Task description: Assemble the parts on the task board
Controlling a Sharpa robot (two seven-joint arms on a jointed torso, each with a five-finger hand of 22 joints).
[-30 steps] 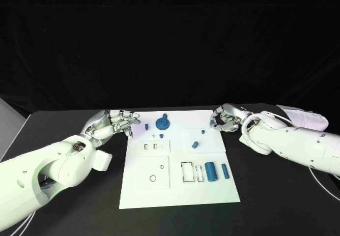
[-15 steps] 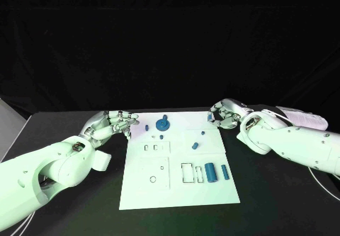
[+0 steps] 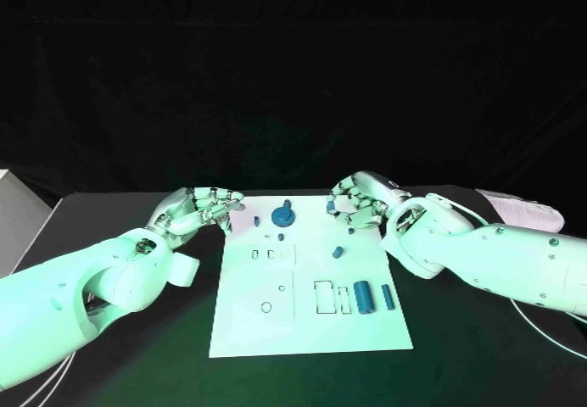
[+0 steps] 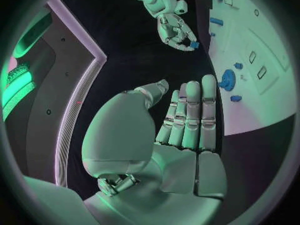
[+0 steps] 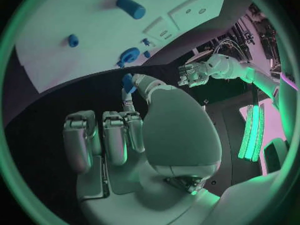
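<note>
Right silver hand (image 3: 357,200) hovers over the far right corner of the white task board (image 3: 312,326), pinching a small blue part (image 5: 128,82) between thumb and a finger. Left silver hand (image 3: 196,209) sits beside the board's far left edge, fingers pressed together, holding nothing. Round blue gear-like part (image 3: 282,216) sits near the board's far edge.

White task board (image 3: 306,326); blue parts (image 3: 363,295); black table (image 3: 489,356).
</note>
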